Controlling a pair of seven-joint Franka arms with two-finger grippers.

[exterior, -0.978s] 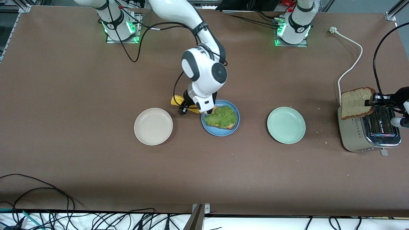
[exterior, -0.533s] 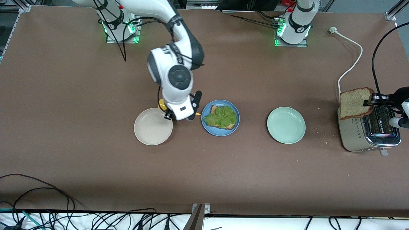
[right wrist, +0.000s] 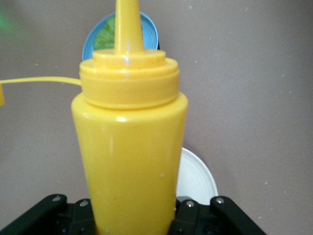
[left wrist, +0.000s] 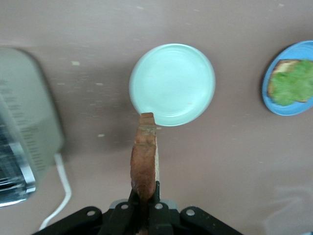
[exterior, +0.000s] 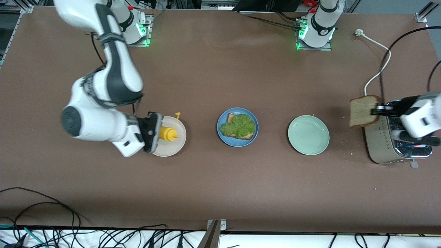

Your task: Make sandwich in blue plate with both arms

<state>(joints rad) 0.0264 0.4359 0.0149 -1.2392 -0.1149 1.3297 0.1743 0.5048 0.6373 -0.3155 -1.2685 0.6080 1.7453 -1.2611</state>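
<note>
Left gripper [exterior: 375,111] pinches bread slice [exterior: 362,111] on edge above toaster [exterior: 386,148]; blue plate [exterior: 223,136] lies at its 9 o'clock. Right gripper [exterior: 155,132] grips mustard bottle [exterior: 167,133].

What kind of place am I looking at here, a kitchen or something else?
Most likely a robotics lab bench staged as a kitchen: two white arms bolted to a brown table, loose cables along its edge, and props such as a toaster and a blue plate.
</note>
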